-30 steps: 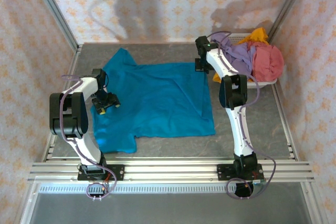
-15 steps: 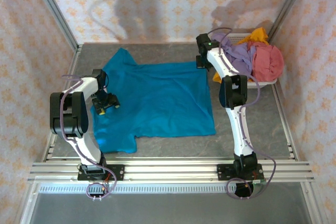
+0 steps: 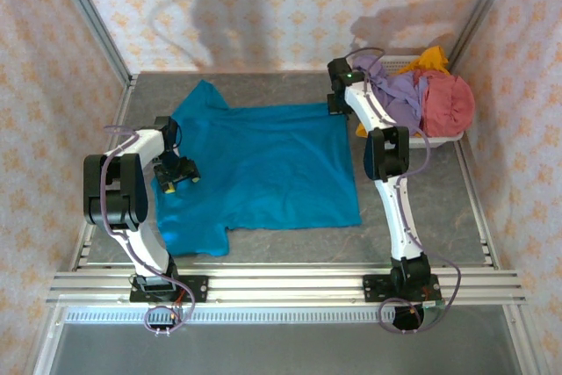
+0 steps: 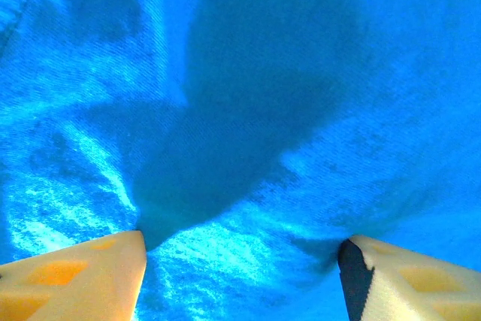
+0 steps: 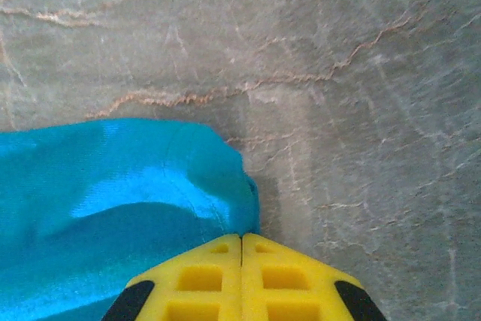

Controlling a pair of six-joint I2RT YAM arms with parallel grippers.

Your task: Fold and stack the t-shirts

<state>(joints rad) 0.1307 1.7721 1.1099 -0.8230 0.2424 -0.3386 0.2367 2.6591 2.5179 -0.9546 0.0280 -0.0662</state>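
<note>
Overhead looks down — wrist views, close, share the teal t-shirt point(image 3: 263, 169).

One teal t-shirt point(image 3: 263, 169), three heaped t-shirts point(image 3: 409, 90), one basket point(image 3: 436, 139), two arms point(image 3: 132, 195)

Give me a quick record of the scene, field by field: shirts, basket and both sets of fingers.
teal t-shirt: spread out on the table, unfolded
left fingers: open, over the teal cloth's left side
right fingers: shut on its far right corner
basket: far right, holding lavender tee, orange-yellow tee, dusty red tee
</note>
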